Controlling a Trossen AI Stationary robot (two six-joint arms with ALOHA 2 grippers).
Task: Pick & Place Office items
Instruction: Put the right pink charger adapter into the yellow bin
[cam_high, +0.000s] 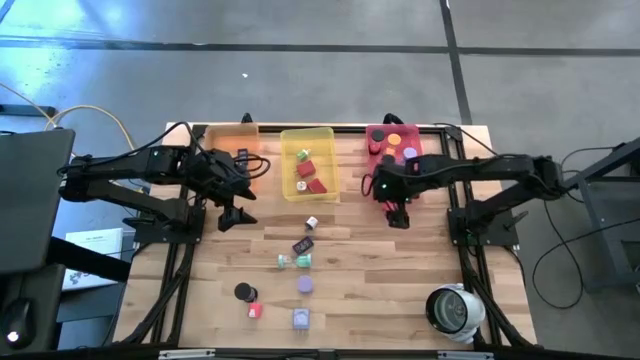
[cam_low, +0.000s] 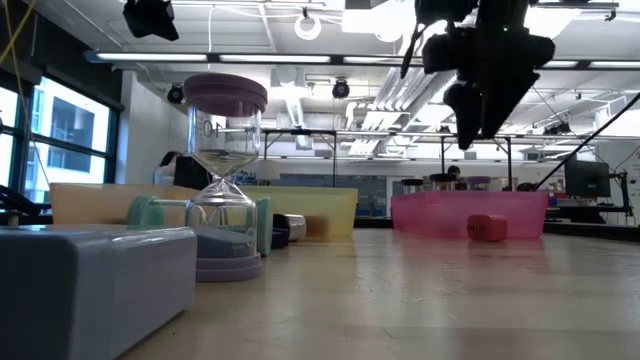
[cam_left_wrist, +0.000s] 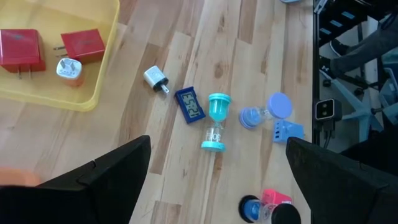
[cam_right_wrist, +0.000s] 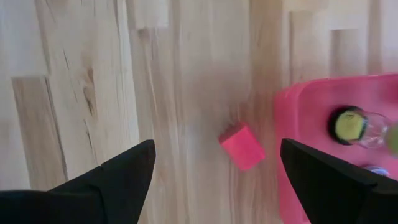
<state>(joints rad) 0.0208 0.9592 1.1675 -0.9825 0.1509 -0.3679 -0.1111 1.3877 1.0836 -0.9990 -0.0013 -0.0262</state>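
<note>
My right gripper (cam_high: 398, 216) is open and empty, hanging above the table just in front of the pink tray (cam_high: 380, 165). A small red cube (cam_right_wrist: 242, 146) lies on the wood below and between its fingers, beside the tray's wall; it also shows in the low view (cam_low: 488, 227). My left gripper (cam_high: 236, 214) is open and empty, above the table in front of the orange tray (cam_high: 232, 133). Loose pieces lie mid-table: a white plug cube (cam_left_wrist: 155, 78), a dark flat rectangle (cam_left_wrist: 190, 104), a teal hourglass (cam_left_wrist: 215, 121), a purple hourglass (cam_left_wrist: 266, 112), a lavender cube (cam_high: 300, 319), a black-capped hourglass (cam_high: 243, 291) and a red cube (cam_high: 254, 310).
The yellow tray (cam_high: 326, 135) at the back middle holds red blocks and a small white piece. The pink tray holds several hourglasses. A large white-grey round device (cam_high: 455, 310) stands at the near right corner. Bare wood lies between the two grippers.
</note>
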